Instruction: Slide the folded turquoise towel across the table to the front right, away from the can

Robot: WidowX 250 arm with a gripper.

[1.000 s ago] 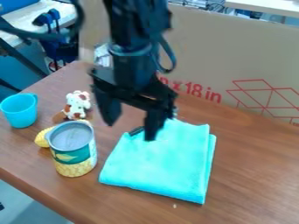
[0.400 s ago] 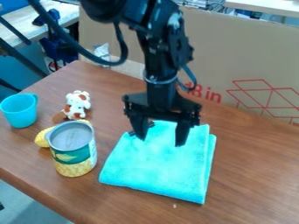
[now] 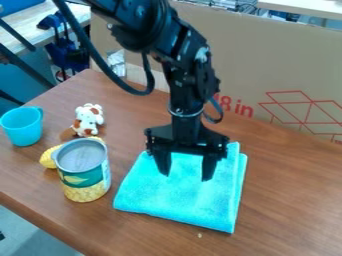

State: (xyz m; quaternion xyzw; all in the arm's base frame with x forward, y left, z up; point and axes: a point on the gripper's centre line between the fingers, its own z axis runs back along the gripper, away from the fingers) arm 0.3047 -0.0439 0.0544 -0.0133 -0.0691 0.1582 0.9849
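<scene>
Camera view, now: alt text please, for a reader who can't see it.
A black robot claw, open, hangs over a folded turquoise cloth on a wooden table. To the cloth's left in the picture stand a can, a blue cup and a cow toy.

The fingers (image 3: 209, 168) hide part of the folded turquoise cloth (image 3: 179, 200) behind them
</scene>
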